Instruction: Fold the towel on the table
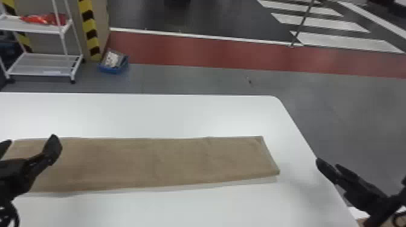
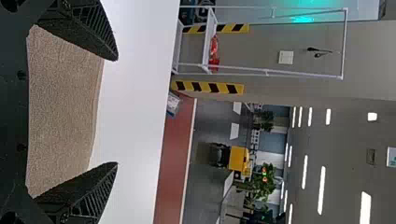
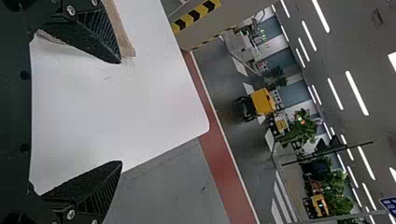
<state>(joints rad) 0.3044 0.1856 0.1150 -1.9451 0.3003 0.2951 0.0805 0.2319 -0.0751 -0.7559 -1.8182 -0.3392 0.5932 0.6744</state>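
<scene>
The brown towel [image 1: 157, 160] lies as a long, narrow, flat strip across the white table, its right end short of the table's right edge. My left gripper [image 1: 30, 142] is open over the towel's left end, holding nothing. In the left wrist view the towel [image 2: 65, 112] shows between the spread fingers of my left gripper [image 2: 116, 112]. Off the towel's right end, my right gripper [image 1: 327, 166] is at the table's right edge. In the right wrist view my right gripper [image 3: 121, 112] stands open, with a corner of the towel [image 3: 122, 32] beside one finger.
The white table [image 1: 169, 114] has its rounded far right corner beyond the towel. Past it on the floor stand a white wheeled rack [image 1: 45, 63] and a blue bin [image 1: 113, 68] at the left. Some brown material [image 1: 397, 219] shows at the bottom right corner.
</scene>
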